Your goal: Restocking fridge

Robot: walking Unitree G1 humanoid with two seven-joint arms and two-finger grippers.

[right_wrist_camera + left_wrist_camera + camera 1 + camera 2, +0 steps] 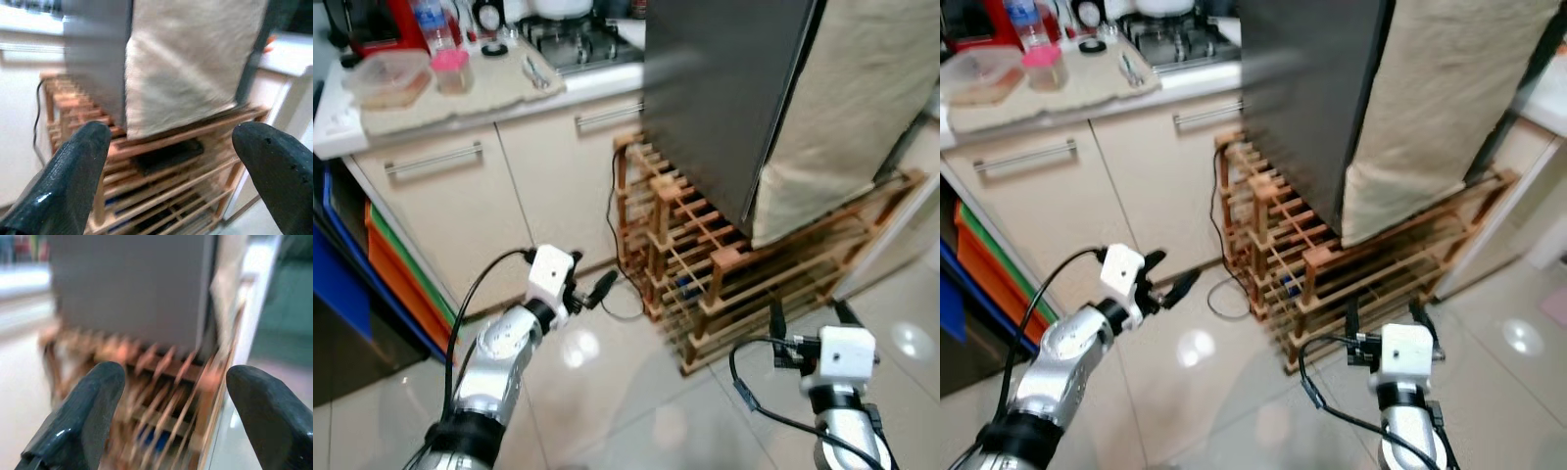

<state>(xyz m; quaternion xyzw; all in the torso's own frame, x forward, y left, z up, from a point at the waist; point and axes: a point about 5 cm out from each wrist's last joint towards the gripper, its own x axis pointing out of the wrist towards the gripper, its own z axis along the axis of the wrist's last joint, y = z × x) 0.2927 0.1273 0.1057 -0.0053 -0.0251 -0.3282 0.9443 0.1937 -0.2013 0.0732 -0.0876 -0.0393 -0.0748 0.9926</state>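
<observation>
The step in hand looks like the approach — the robot stands before the fridge with nothing carried, so restocking proper has not begun. The next move, as I judge it, calls for closing in on the fridge and finding a door edge or handle, or else turning to fetch stock from the bench.

Nearest, at about 5 o'clock, the right pincer (pixel 811 320) hovers over the tiled floor (pixel 636 411), its two black fingers spread wide and empty. At about 8 o'clock the left pincer (pixel 597 290) reaches forward, also spread apart with nothing between the fingers.

Just beyond both, at centre, a wooden slatted rack (pixel 705 264) stands on the floor and carries the fridge (pixel 724 88) — a dark grey body rising toward 1 o'clock, with a beige cloth (pixel 847 108) draped down its side. The fridge lies ahead of both pincers, apart from them, neither touching it. A black cable (pixel 612 220) trails down beside the rack.

Farther off, at 10 to 11 o'clock, the bench (pixel 597 83) over cream cabinets (pixel 460 196) holds a plastic container (pixel 386 78), a pink-lidded jar (pixel 452 70) and a gas hob (pixel 578 39).
</observation>
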